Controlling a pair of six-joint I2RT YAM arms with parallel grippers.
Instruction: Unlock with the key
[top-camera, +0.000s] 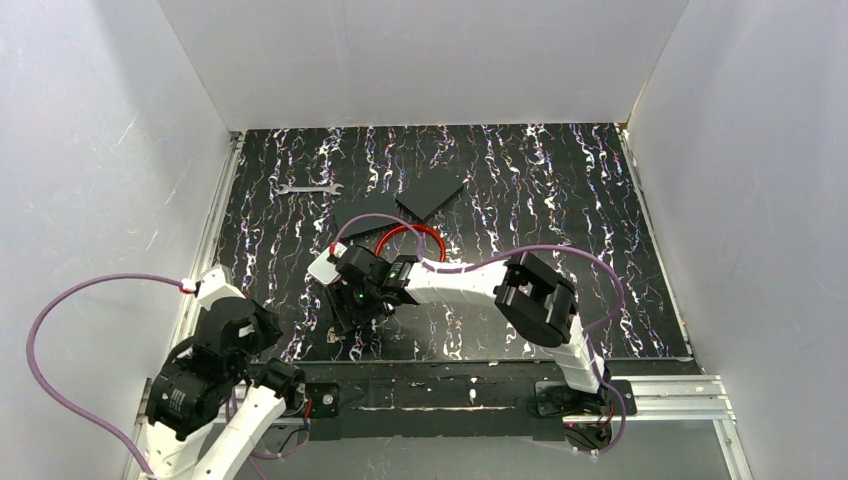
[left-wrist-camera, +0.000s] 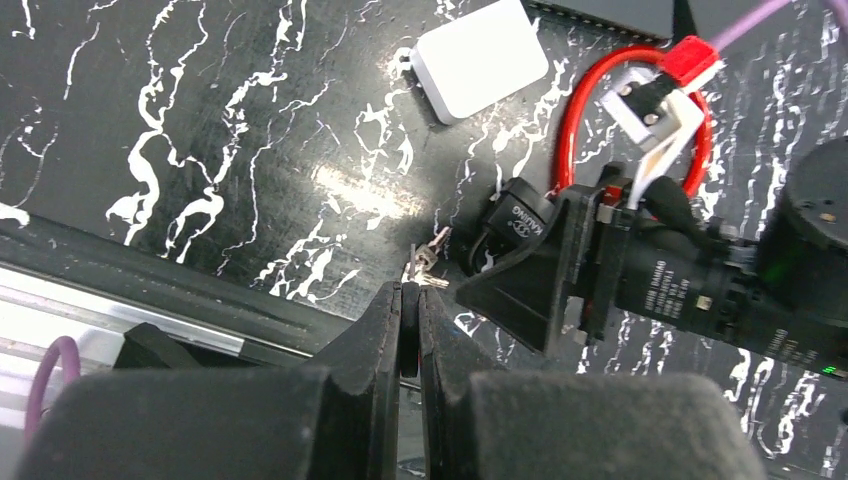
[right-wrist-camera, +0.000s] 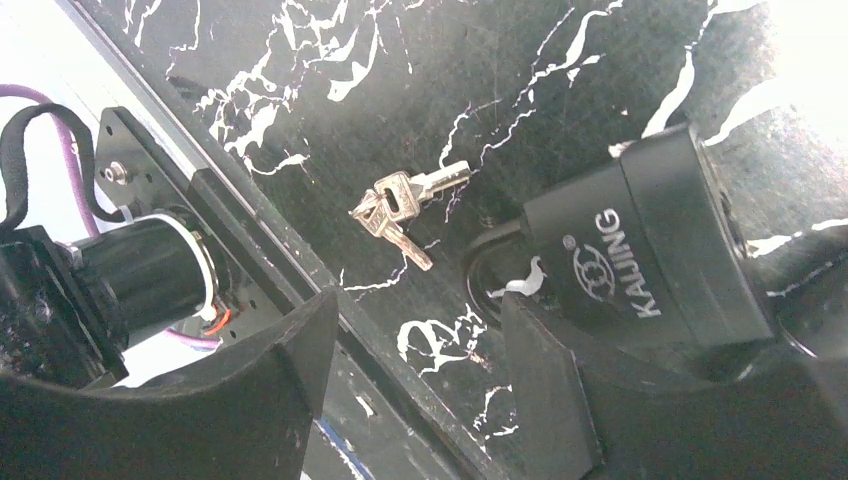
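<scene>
The key is a small silvery bunch on a ring, lying flat on the black marbled table near its front edge. It also shows in the left wrist view. The black padlock, marked KAIJING, lies right of the key, with a red cable loop beyond it. My right gripper is open and low over the table. Only bare table lies between its jaws, and its right finger is against the padlock. My left gripper is shut and empty, its tips high above the table, left of the key.
A white box lies beyond the padlock. A flat silver wrench and dark flat panels lie at the back of the table. A metal rail runs along the front edge. White walls enclose the table.
</scene>
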